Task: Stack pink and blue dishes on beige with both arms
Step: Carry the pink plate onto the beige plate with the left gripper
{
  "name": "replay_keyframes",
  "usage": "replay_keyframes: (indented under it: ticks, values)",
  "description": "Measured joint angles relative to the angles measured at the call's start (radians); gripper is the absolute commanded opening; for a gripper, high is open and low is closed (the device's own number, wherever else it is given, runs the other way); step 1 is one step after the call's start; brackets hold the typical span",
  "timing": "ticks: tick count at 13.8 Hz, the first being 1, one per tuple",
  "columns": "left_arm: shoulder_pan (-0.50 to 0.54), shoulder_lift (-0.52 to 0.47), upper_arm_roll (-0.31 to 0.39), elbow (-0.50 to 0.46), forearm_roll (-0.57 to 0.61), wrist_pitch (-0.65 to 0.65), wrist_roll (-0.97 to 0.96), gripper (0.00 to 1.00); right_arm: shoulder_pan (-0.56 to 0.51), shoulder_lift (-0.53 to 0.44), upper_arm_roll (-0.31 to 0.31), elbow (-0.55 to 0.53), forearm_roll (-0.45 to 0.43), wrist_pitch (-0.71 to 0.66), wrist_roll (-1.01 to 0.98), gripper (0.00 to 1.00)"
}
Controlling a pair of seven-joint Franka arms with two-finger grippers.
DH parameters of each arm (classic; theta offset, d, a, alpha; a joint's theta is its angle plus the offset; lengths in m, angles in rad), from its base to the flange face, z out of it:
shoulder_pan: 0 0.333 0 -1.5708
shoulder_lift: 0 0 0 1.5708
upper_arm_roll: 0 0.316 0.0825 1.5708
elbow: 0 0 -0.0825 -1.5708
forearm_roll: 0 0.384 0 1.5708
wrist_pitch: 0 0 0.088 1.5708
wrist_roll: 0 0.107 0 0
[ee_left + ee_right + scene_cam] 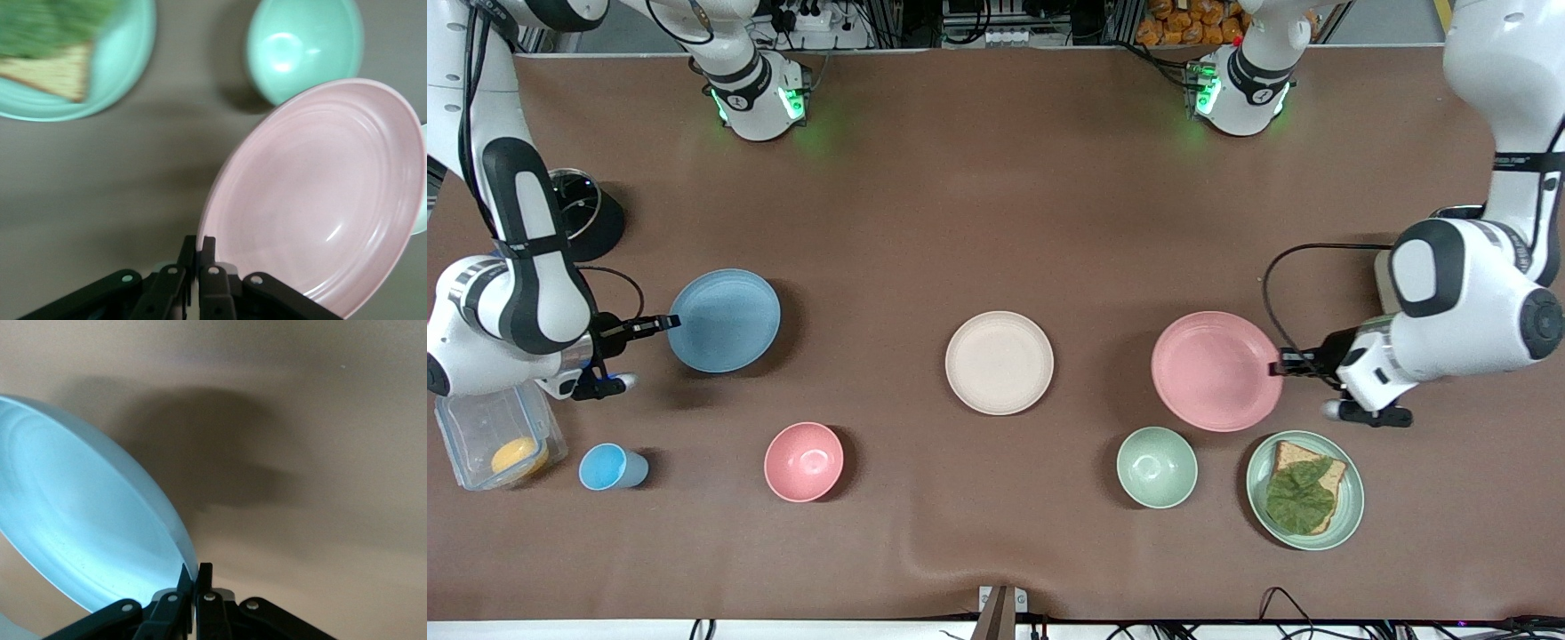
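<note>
Two grippers each pinch one plate by its rim. The left gripper (1282,364), at the left arm's end of the table, has its fingers (207,257) closed together on the edge of the pink plate (1215,371); in the left wrist view the plate's rim (212,220) enters the narrow slot between the fingertips, and the rest of the plate extends away from the gripper, tilted, with a shadow beneath it. The right gripper (669,322), at the right arm's end of the table, has its fingers (203,580) likewise clamped on the rim of the blue plate (724,320); in the right wrist view the plate's edge (190,557) meets the fingertips and the plate slants up and away from them, casting a broad shadow on the brown table (996,196).

The beige plate (1000,362) lies flat at the table's middle, between the two held plates and apart from both.

Nearer to the front camera stand a blue cup (609,468), a pink bowl (804,461), a green bowl (1157,467) and a green plate (1352,498) bearing a slice of bread (1289,456) with a leaf (1303,498) on it. The green bowl and green plate are just beside the pink plate. A clear container (480,427) with a yellow object (519,456) inside sits at the right arm's end.
</note>
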Motion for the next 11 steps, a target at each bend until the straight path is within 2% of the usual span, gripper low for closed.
replay_keyframes:
  ticks: [4, 7, 11]
  values:
    - [-0.163, 0.077, -0.023, 0.067, 0.0, 0.037, -0.22, 0.0, 0.002, 0.0, 0.0, 0.002, 0.0, -0.005, 0.0, 0.0]
    - [-0.269, 0.171, -0.023, 0.111, 0.0, 0.173, -0.323, 0.0, 0.003, 0.0, 0.001, 0.002, 0.0, -0.005, 0.0, 0.0]
    - [-0.38, 0.279, -0.023, 0.119, 0.0, 0.366, -0.412, 0.0, 0.019, 0.0, 0.003, 0.004, 0.001, -0.005, 0.001, 0.0]
